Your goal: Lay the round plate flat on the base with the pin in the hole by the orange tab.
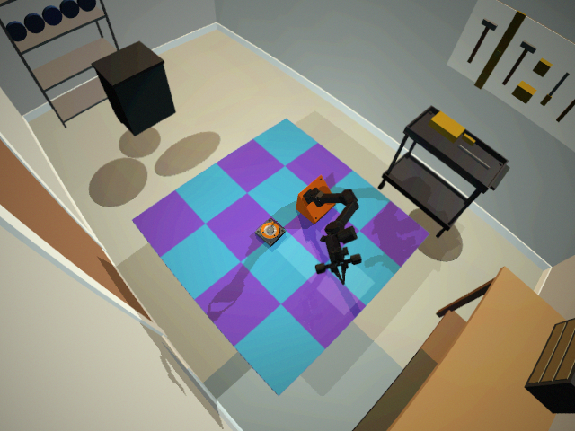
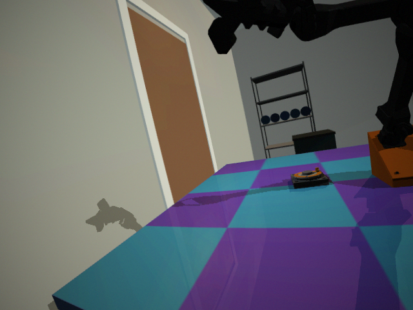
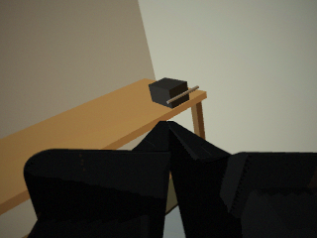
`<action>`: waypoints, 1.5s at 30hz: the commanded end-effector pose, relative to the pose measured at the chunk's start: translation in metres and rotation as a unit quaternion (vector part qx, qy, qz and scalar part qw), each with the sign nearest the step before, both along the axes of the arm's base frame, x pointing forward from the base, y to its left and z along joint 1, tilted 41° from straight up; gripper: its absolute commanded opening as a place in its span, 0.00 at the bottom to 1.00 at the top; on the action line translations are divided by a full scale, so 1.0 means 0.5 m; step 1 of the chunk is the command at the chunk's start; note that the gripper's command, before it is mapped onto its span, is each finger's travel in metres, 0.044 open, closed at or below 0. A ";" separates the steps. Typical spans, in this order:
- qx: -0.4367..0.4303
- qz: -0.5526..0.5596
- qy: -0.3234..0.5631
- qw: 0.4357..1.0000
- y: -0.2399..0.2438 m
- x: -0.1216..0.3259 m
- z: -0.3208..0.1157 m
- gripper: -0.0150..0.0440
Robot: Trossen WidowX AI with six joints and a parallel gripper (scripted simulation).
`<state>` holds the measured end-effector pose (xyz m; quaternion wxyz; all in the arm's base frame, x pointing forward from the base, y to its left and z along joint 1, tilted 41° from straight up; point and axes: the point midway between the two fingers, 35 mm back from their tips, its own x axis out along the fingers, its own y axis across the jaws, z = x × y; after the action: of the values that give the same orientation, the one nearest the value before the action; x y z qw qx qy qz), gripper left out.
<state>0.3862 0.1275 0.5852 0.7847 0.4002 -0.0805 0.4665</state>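
Only wrist-side: tool (image 3: pixel 169 130) closed, empty.

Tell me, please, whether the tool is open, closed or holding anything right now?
Tool: closed, fingers together with nothing between them, up in the air well away from the round plate.

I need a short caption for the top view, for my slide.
Arm with its shut, empty pincer raised away from the round plate, which sits untouched on its base.
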 end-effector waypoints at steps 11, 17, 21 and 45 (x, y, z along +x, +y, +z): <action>-0.168 -0.156 0.173 0.958 -0.146 0.225 -0.377 0.25; -0.237 -0.178 0.252 0.921 -0.214 0.252 -0.550 0.25; -0.282 -0.180 0.305 0.892 -0.259 0.247 -0.668 0.25; -0.420 0.082 0.579 0.694 -0.380 -0.173 -1.233 0.25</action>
<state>0.3526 -0.0658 -0.0042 0.7753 0.2118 0.5732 0.1596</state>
